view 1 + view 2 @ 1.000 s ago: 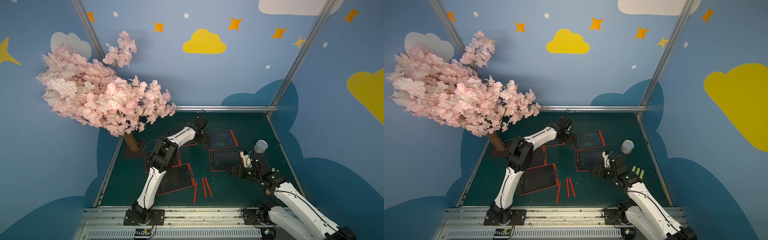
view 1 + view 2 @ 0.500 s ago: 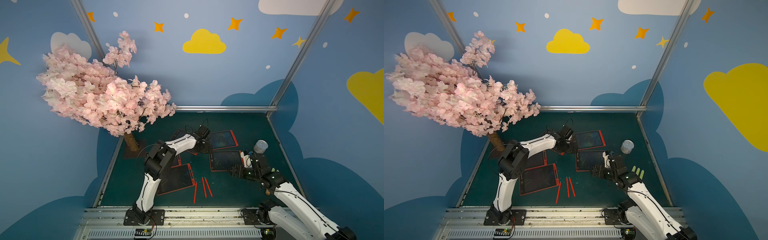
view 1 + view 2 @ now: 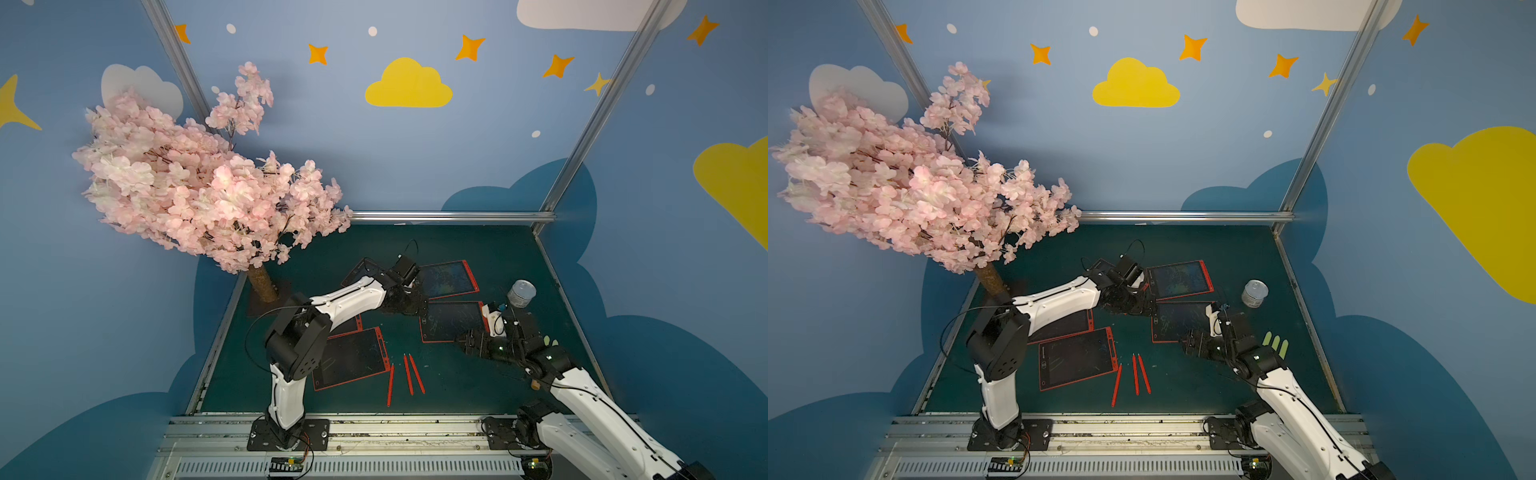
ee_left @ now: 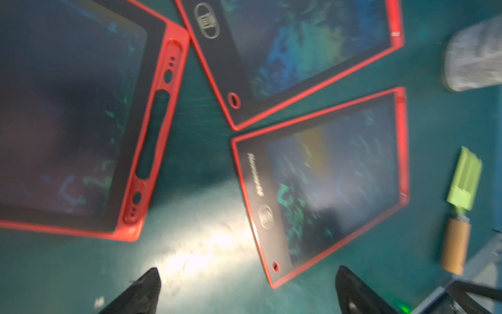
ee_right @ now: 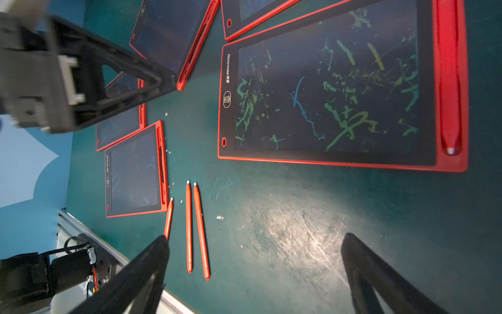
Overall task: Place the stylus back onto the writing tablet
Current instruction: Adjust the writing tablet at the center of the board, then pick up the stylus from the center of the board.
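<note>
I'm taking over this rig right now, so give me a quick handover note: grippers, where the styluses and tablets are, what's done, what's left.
Left gripper: open, empty, above the mat among the tablets.
Right gripper: open, empty, low over the mat beside the scribbled tablet.
Done: that tablet has a docked stylus in its side slot.
Left: three loose styluses lie on the mat near the front. The front tablet beside them has an empty slot, and so does another tablet seen from the left wrist.
</note>
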Controlling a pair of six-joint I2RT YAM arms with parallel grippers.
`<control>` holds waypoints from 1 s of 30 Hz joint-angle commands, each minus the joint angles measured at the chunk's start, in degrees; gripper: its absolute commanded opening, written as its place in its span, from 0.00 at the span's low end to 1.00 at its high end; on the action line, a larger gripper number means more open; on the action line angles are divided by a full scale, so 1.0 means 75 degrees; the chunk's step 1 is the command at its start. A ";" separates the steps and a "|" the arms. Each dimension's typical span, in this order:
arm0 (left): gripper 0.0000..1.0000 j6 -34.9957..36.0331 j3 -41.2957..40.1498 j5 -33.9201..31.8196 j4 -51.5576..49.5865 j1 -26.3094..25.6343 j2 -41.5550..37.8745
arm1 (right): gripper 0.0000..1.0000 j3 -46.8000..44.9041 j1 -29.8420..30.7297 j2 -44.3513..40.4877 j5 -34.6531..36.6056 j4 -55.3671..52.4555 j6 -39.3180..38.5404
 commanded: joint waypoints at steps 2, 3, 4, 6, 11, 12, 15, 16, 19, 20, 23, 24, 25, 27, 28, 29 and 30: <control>0.99 0.0133 -0.0624 0.0106 -0.0654 -0.0058 -0.0846 | 0.98 0.0238 0.0062 -0.0096 -0.0429 -0.0066 -0.0164; 0.99 0.0133 -0.0800 0.0094 -0.0736 -0.0079 -0.1053 | 0.98 0.0243 0.0068 -0.0092 -0.0490 -0.0057 -0.0175; 0.99 0.0129 -0.1035 0.0094 -0.0817 -0.0119 -0.1309 | 0.98 0.0244 0.0083 -0.0091 -0.0565 -0.0060 -0.0176; 0.95 0.0089 -0.1513 0.0050 -0.0937 -0.0202 -0.1809 | 0.97 0.0250 0.0120 -0.0094 -0.0751 -0.0039 -0.0199; 0.86 -0.0275 -0.2747 0.0010 -0.1232 -0.0451 -0.3043 | 0.95 0.0135 0.0283 0.0018 -0.1097 0.0205 -0.0136; 0.84 -0.0383 -0.2936 0.0029 -0.1259 -0.0492 -0.3218 | 0.95 0.0122 0.0317 0.0050 -0.1124 0.0255 -0.0129; 0.78 -0.0740 -0.3473 0.0058 -0.1335 -0.0655 -0.3709 | 0.95 0.0141 0.0417 0.0168 -0.1122 0.0319 -0.0149; 0.75 -0.0861 -0.3657 0.0089 -0.1285 -0.0726 -0.3857 | 0.95 0.0156 0.0436 0.0213 -0.1116 0.0319 -0.0176; 0.68 -0.1186 -0.4259 0.0296 -0.0848 -0.0977 -0.4168 | 0.96 0.0223 0.0449 0.0324 -0.1162 0.0352 -0.0243; 0.66 -0.1252 -0.4445 0.0446 -0.0621 -0.1045 -0.4213 | 0.96 0.0238 0.0451 0.0355 -0.1185 0.0371 -0.0264; 0.58 -0.1487 -0.4875 0.0684 -0.0142 -0.1257 -0.4177 | 0.96 0.0285 0.0473 0.0471 -0.1291 0.0452 -0.0305; 0.55 -0.1528 -0.4947 0.0722 -0.0052 -0.1324 -0.4096 | 0.96 0.0279 0.0483 0.0507 -0.1332 0.0490 -0.0305; 0.52 -0.1561 -0.4988 0.0736 0.0021 -0.1375 -0.4012 | 0.96 0.0285 0.0488 0.0551 -0.1371 0.0526 -0.0293; 0.50 -0.1612 -0.5004 0.0680 0.0047 -0.1463 -0.3884 | 0.96 0.0272 0.0526 0.0572 -0.1418 0.0554 -0.0267; 0.49 -0.1628 -0.4983 0.0650 0.0067 -0.1519 -0.3833 | 0.96 0.0253 0.0540 0.0574 -0.1427 0.0565 -0.0253; 0.48 -0.1647 -0.4997 0.0606 0.0090 -0.1563 -0.3789 | 0.96 0.0239 0.0556 0.0572 -0.1429 0.0574 -0.0241; 0.46 -0.1692 -0.5015 0.0585 0.0139 -0.1581 -0.3740 | 0.96 0.0211 0.0567 0.0565 -0.1421 0.0577 -0.0232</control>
